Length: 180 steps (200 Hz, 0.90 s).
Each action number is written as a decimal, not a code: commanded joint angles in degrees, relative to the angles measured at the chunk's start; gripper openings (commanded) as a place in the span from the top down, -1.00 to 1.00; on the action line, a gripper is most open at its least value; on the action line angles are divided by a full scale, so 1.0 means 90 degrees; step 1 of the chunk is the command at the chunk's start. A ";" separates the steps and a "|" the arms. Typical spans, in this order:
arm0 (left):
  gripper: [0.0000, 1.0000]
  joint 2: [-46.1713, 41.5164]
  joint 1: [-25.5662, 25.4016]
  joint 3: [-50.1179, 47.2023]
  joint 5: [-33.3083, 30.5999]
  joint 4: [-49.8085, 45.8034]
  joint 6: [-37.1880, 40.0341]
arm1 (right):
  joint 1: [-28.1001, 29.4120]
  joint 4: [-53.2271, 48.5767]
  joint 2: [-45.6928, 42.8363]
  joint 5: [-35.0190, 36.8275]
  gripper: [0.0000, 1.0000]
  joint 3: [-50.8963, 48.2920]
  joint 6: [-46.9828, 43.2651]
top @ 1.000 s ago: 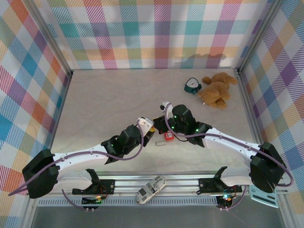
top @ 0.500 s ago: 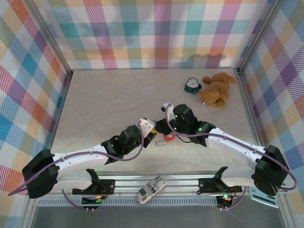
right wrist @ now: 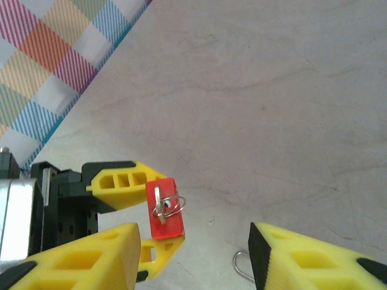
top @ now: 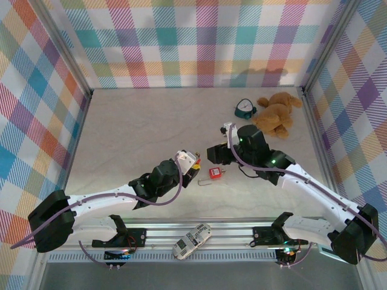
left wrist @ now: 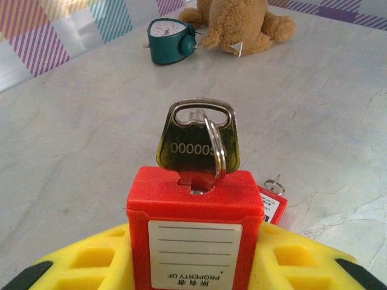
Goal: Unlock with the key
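Note:
My left gripper [left wrist: 193, 244] is shut on a red padlock [left wrist: 193, 232], its yellow fingers [left wrist: 78, 266] pressing both sides of the body. A brass key [left wrist: 198, 139] with a split ring stands in the keyhole on the lock's top face. In the top view the left gripper [top: 192, 165] is at mid-table. The right gripper [top: 213, 154] is just right of it. From the right wrist the padlock [right wrist: 164, 211] and key [right wrist: 159, 202] sit ahead, apart from my open right gripper [right wrist: 193, 257], which has nothing between its fingers [right wrist: 78, 260].
A second red padlock [top: 214, 173] with a key and ring in it lies on the table beside the lock, and a bare metal loop [right wrist: 242, 266] lies near it. At the back right are a teal clock [top: 244, 109] and a brown teddy bear [top: 277, 113]. Plaid walls enclose the table.
The right gripper has let go of the key, opened, and drawn back to the right, away from the padlock. The left gripper still holds the padlock in about the same place.

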 commanded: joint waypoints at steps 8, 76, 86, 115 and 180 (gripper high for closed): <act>0.49 -0.0125 -0.0037 0.0096 0.0096 0.0153 -0.0062 | -0.0039 -0.0007 0.0465 -0.0287 -0.03 0.0256 0.0084; 0.49 -0.0231 -0.0056 0.0164 0.0038 -0.0023 0.0087 | -0.0012 0.0307 0.1144 -0.0838 0.00 0.0068 0.0235; 0.49 -0.0276 -0.0056 0.0192 0.0015 -0.0100 0.0148 | -0.0016 0.0228 0.1013 -0.0726 -0.01 0.0037 0.0192; 0.50 -0.0501 -0.0064 0.0333 -0.0394 -0.0416 0.0457 | -0.0064 -0.0112 0.0633 -0.0322 -0.06 0.0087 0.0032; 0.51 0.0028 -0.0367 0.1594 -0.2111 -0.1027 0.3008 | -0.0941 0.0124 -0.0082 -0.0135 -0.21 -0.0256 0.0408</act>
